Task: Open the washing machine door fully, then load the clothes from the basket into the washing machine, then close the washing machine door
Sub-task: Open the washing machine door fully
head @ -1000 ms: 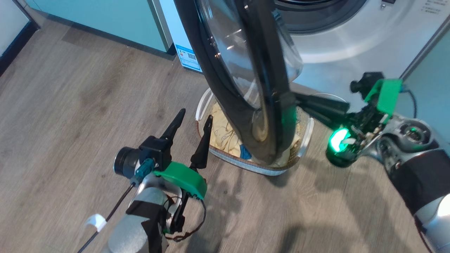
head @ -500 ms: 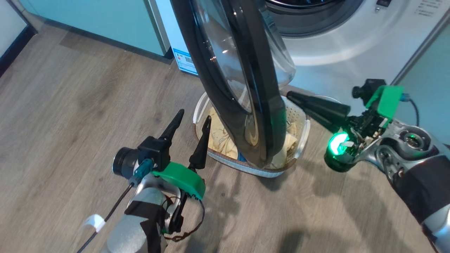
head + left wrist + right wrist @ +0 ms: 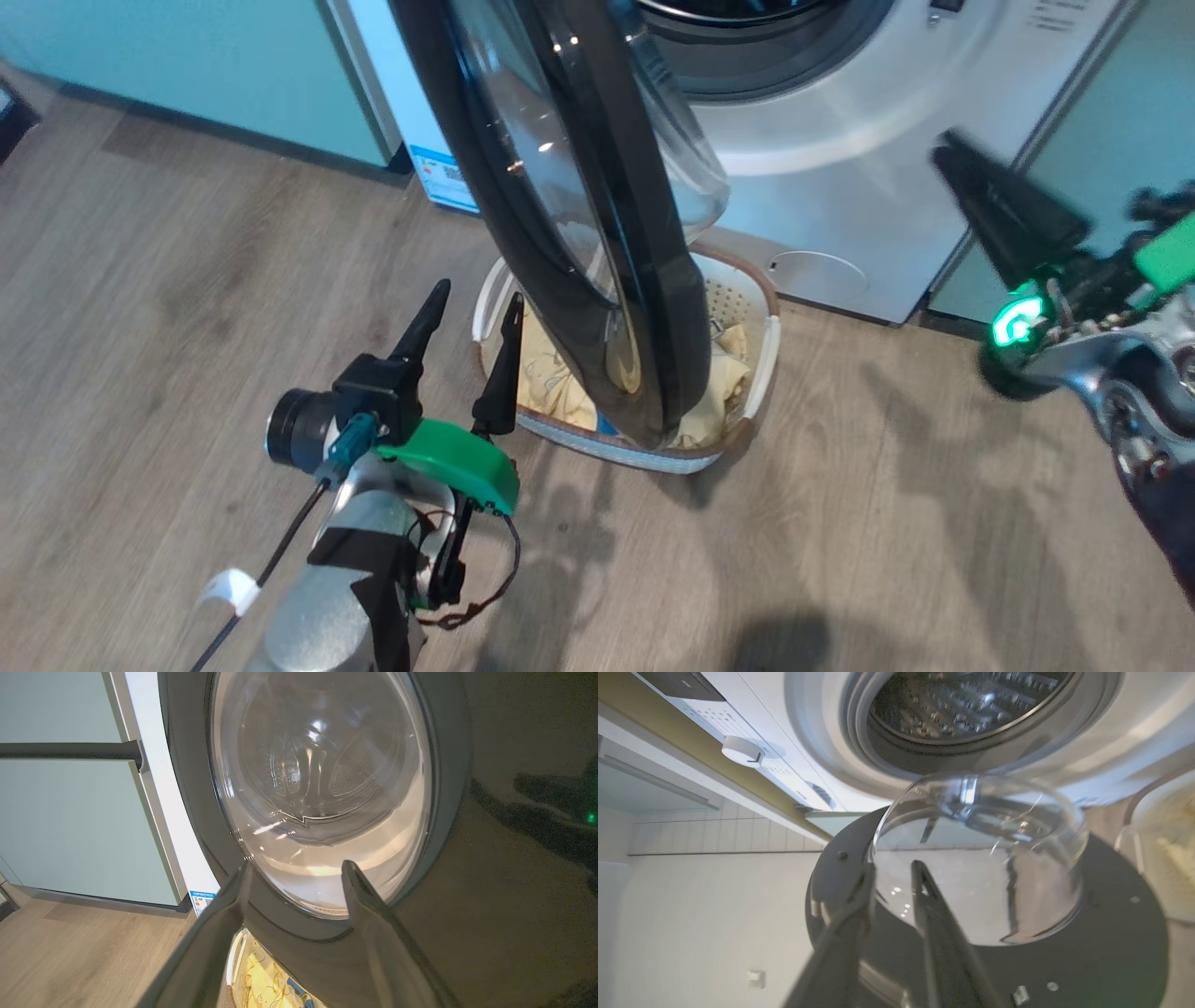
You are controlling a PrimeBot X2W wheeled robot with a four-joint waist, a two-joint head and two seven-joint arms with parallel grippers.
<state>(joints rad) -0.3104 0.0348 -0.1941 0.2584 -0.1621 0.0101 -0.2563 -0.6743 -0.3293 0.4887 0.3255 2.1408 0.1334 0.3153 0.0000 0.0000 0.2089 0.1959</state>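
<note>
Your door stands part open, edge-on over the basket on the floor before the washer; clothes lie inside it. Your left hand hovers beside the basket, fingers wide apart, empty. Your right hand, fingers slightly apart, holds nothing.

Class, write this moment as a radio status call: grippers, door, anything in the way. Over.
Left gripper open, empty, beside basket. Right gripper slightly parted, empty, clear of washing machine door. Door partway open, hanging over basket, blocking clothes.

Black door open over basket
</note>
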